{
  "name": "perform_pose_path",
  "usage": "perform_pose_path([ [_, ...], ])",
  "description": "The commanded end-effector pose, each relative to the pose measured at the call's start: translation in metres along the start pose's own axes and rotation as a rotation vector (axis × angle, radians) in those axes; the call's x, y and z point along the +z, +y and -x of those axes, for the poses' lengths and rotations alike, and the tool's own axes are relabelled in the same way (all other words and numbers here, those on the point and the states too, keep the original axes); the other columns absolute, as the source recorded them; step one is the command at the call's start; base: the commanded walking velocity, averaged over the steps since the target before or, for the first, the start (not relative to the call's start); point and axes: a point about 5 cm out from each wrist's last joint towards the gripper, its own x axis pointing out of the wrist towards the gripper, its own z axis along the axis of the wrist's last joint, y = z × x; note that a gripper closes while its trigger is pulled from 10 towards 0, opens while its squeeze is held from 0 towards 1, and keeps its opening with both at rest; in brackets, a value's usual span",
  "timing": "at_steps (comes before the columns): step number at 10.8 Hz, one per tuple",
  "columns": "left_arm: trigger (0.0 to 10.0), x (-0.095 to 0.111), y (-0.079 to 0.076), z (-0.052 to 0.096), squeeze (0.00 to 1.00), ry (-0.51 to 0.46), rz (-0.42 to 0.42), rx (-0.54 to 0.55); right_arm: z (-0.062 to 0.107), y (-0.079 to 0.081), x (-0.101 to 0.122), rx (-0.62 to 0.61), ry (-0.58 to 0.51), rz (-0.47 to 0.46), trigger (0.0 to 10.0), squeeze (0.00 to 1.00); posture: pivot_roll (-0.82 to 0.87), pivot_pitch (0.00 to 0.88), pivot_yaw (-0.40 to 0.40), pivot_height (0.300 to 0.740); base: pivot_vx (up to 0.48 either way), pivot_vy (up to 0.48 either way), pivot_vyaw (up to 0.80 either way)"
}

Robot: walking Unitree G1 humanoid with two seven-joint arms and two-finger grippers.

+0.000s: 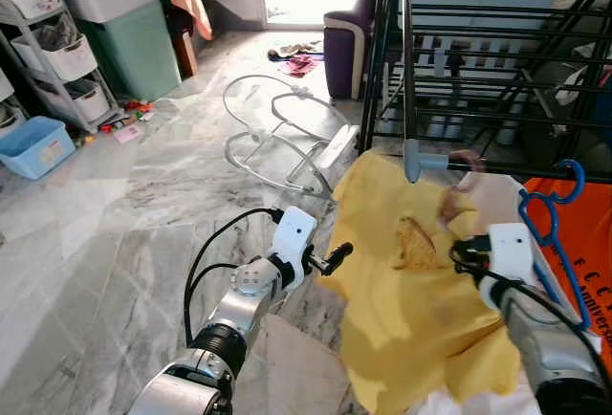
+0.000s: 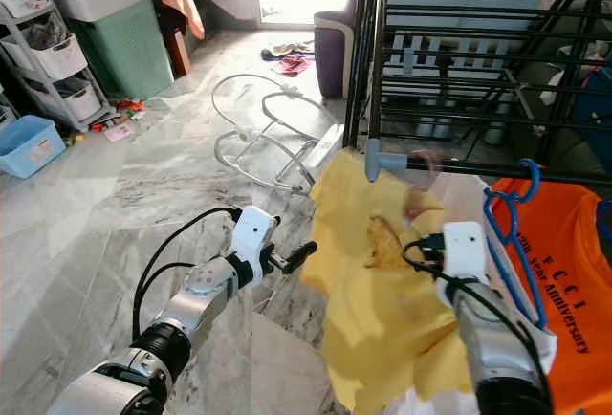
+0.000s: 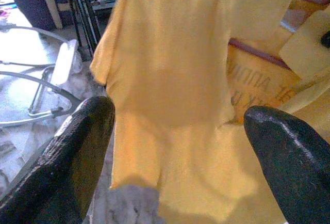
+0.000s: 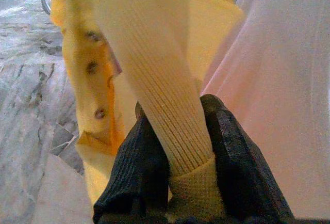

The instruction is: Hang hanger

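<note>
Yellow cotton shirt point(image 1: 411, 291) hangs at the black metal drying rack's point(image 1: 497, 61) front rail, its ribbed collar pinched between the right gripper's point(image 4: 175, 146) fingers. Left gripper point(image 3: 178, 131) hovers beside the shirt's edge, fingers spread wide and empty.

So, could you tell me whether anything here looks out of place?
Yes: a metal frame lies tipped over on the floor, and clothes are strewn by the doorway. The yellow shirt hangs bunched.

A home's laundry corner: marble floor point(image 1: 115, 214); black drying rack point(image 1: 478, 61); storage baskets point(image 1: 57, 52); purple armchair point(image 1: 346, 47).
</note>
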Motion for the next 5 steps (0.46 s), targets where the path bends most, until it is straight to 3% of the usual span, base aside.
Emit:
perform_pose_path([
  [1,10.0,0.000,0.000,-0.001,0.00,0.019,-0.016,-0.004,0.002,-0.007,0.006,-0.017,-0.040,-0.002,0.0,0.00,-0.09,0.000,0.031,0.740,0.000,0.000,0.00],
  [5,10.0,0.001,-0.005,-0.004,0.00,0.007,-0.015,0.001,0.018,-0.017,0.022,-0.089,-0.180,0.062,0.0,0.00,-0.09,0.000,0.014,0.740,0.000,0.000,0.00],
])
